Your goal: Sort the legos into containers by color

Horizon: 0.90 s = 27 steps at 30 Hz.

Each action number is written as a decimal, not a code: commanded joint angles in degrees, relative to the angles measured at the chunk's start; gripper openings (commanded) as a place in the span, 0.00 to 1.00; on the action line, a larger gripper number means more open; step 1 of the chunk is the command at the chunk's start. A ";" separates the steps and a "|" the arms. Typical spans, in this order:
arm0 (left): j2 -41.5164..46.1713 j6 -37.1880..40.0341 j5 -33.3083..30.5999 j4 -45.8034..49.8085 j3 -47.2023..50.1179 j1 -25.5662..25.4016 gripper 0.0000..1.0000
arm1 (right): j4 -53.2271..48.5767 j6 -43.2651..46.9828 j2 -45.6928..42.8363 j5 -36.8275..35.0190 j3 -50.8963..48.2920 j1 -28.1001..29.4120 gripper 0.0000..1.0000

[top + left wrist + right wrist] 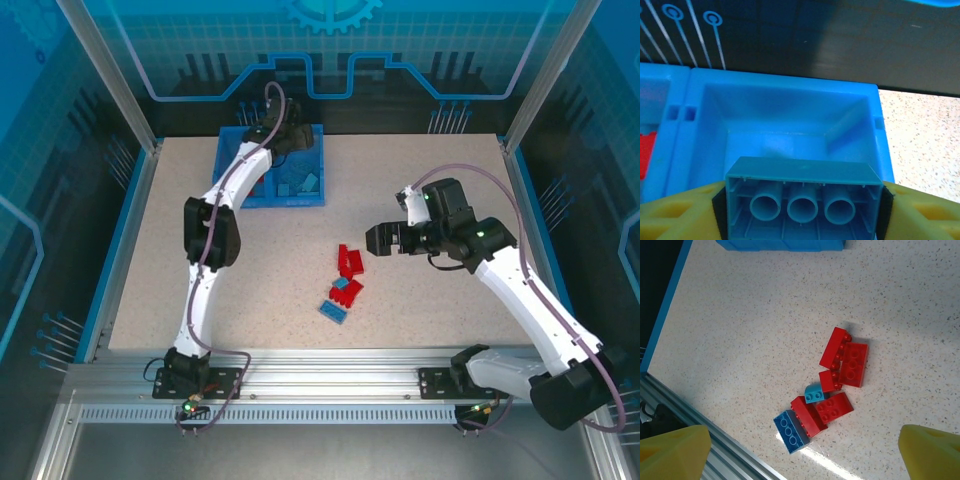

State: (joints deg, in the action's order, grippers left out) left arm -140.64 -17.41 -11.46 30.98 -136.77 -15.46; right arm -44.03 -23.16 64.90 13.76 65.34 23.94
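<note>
Bin from above sits under my left gripper; left wrist shows its fingers pinching a light blue brick over a compartment, where uneven release could tip it out; right wrist shows my right gripper spread wide above loose legos.

speckled beige table, blue divided bin at far left, red and blue legos loose near centre

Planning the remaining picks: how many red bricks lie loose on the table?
5, in one cluster: a long brick and a wide brick touching, nearest the bin; a small brick beside them; two bricks next to the blue bricks. Another could be hidden.
</note>
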 commanded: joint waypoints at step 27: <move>66.62 17.27 22.69 -15.19 62.93 -2.33 0.91 | 1.94 -5.96 18.94 -12.10 4.95 7.85 0.67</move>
State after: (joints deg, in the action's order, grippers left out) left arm -79.40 -8.51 6.17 19.00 -81.25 -17.80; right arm -42.92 -25.96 79.75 6.13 67.02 29.43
